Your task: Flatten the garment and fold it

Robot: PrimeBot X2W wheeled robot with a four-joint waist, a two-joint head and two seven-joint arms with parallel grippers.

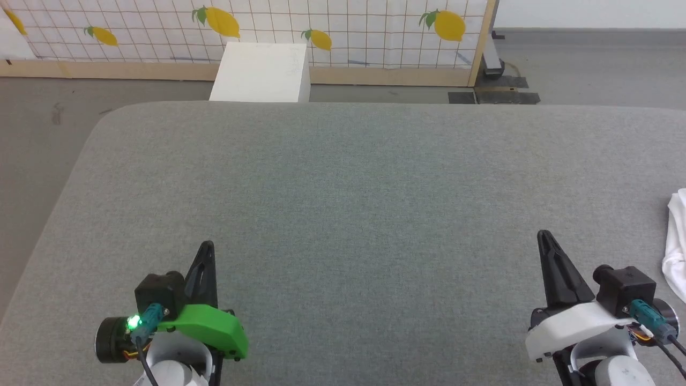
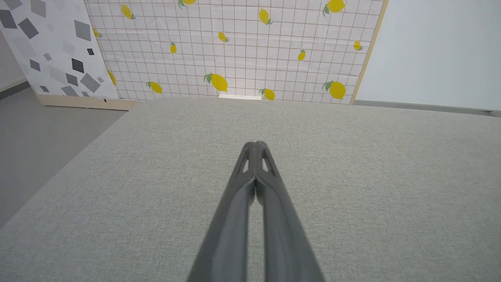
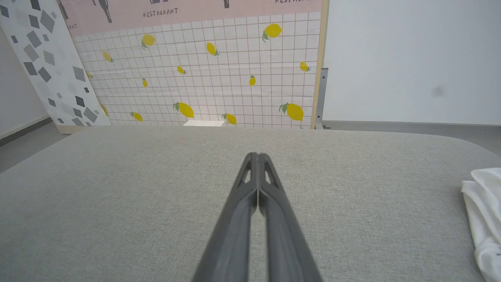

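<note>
Note for you at the controls: in the head view the left gripper (image 1: 206, 245) sits at the lower left of the frame, with a green-shelled wrist and a lit green lamp. Its two dark fingers are pressed together into one point aimed up the frame. The left wrist view agrees, tips meeting and gripping no cloth. The right gripper (image 1: 544, 234) sits at the lower right with a white-shelled wrist, its fingers likewise closed tip to tip and pinching nothing; the right wrist view reads the same. Both are over the grey fabric-covered table (image 1: 343, 177), which spans most of the frame and has rounded far corners. The fingers do not touch its surface. The garment (image 1: 676, 249), white and crumpled, lies on the table at the far right edge of the head view. The frame cuts it off, so you see only a bunched strip with soft folds, to the right of the right gripper and apart from it. In the right wrist view it shows at the lower right edge, lying in folds on the table, not touching the fingers. Container check: one white box (image 1: 262, 72) stands beyond the table's far edge, upper centre of the head view, at the foot of a lemon-print grid screen (image 1: 375, 32). Its top face is flat and plain, and what it holds cannot be told. Grey floor (image 1: 43, 134) shows at the upper left.
</note>
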